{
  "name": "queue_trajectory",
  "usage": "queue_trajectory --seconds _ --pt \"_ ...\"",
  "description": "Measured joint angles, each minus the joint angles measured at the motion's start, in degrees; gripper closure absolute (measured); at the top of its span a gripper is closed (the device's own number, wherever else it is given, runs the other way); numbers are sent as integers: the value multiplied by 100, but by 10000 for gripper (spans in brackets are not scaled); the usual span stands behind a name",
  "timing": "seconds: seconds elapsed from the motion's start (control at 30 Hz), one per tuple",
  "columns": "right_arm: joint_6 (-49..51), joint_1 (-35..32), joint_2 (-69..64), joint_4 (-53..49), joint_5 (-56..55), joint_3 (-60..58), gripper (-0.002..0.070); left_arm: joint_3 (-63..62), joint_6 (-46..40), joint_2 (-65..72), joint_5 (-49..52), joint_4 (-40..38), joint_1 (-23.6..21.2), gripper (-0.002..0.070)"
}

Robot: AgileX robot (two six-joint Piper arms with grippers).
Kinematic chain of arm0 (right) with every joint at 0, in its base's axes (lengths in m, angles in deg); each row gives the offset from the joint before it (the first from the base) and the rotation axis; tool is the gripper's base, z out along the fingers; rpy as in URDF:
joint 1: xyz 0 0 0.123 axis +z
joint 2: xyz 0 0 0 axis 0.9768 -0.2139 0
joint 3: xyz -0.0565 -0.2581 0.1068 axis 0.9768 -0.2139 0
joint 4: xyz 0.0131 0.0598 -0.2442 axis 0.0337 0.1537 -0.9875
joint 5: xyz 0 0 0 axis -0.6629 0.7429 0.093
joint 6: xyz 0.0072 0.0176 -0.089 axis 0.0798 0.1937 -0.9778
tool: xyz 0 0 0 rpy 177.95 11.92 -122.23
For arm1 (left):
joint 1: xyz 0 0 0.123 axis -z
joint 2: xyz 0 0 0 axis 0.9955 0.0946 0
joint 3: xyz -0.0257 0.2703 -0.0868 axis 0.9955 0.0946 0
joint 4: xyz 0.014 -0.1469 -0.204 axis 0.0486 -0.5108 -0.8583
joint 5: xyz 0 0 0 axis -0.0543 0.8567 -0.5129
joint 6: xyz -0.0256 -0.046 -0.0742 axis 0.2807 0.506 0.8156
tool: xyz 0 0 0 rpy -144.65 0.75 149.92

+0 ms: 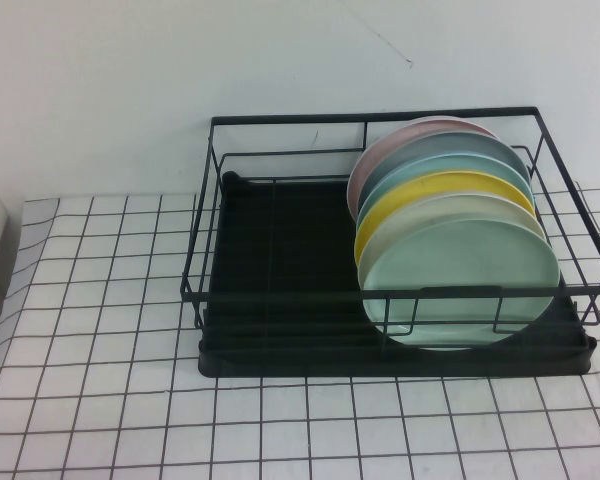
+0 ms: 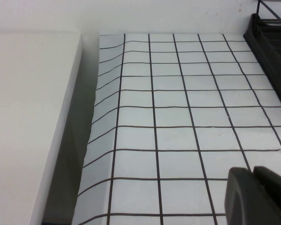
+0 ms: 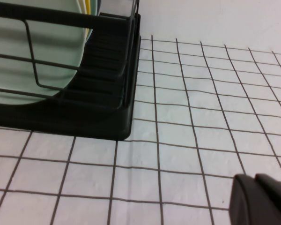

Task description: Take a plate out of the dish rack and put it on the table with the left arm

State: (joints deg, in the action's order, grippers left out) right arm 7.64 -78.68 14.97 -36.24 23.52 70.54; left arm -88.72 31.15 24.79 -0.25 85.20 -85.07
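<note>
Plate (image 1: 460, 285) stands upright, frontmost in dish rack (image 1: 280, 330), untouched. Left gripper (image 2: 260, 197) low over table (image 2: 178, 112), beside rack; right gripper (image 3: 262, 199) likewise parked. Jaw state: can't tell. Risk: neighbouring plates (image 1: 435, 190) tip w/ careless pull.

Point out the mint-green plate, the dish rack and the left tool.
plate (image 1: 465, 285), high view, its front face.
dish rack (image 1: 380, 117), high view, top rear wire.
left tool (image 2: 257, 197), left wrist view, its black tip.
</note>
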Motion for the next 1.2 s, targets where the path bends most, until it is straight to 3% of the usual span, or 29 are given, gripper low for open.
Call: queue_trajectory --seconds 0.87,1.0,1.2 --pt "0 0 0 0 0 0 680 0 0 0 -83 0 0 678" --pt "0 0 0 0 0 0 680 34 0 0 -874 0 0 678" --pt "0 0 0 0 0 0 680 34 0 0 -3095 0 0 678"
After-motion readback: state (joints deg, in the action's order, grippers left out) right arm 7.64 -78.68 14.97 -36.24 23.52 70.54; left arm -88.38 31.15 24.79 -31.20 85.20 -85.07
